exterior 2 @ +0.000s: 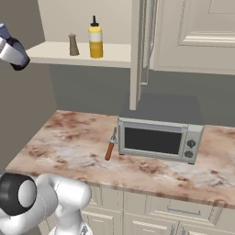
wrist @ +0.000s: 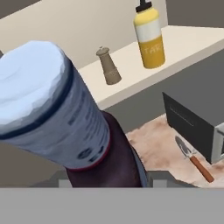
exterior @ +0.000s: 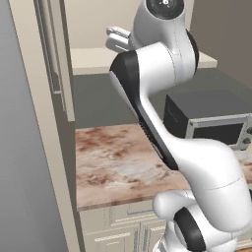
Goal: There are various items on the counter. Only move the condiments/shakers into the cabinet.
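**Bottle held near the cabinet shelf**

Grip on the dark bottle (wrist: 87, 144) is seen in the hand view: the bottle fills the foreground, its pale blue-white cap (wrist: 33, 83) and grey printed label turned toward the camera, its dark body running down between the jaws at the bottom edge. The gripper (wrist: 105, 181) is thus closed around the bottle's body; the fingertips themselves are hidden by it.

In the right base view the bottle (exterior 2: 10, 48) is seen at the far left edge, raised level with the cabinet shelf (exterior 2: 114, 54) and just off its left end. On that cream shelf two containers are already placed: the short tan pepper shaker (exterior 2: 72, 44) to the left and the yellow squeeze bottle (exterior 2: 95, 39) with its dark nozzle beside it, both upright and slightly apart. The same pair is shown in the hand view, shaker (wrist: 108, 66) and squeeze bottle (wrist: 149, 37).

On the marbled counter (exterior 2: 64, 142) below, a thin tool with an orange-brown handle (exterior 2: 110, 146) is laid flat, just beside the left front corner of a grey toaster oven (exterior 2: 158, 137). In the left base view the white arm (exterior: 162, 98) is raised in front of the shelf, above the counter (exterior: 113, 162).
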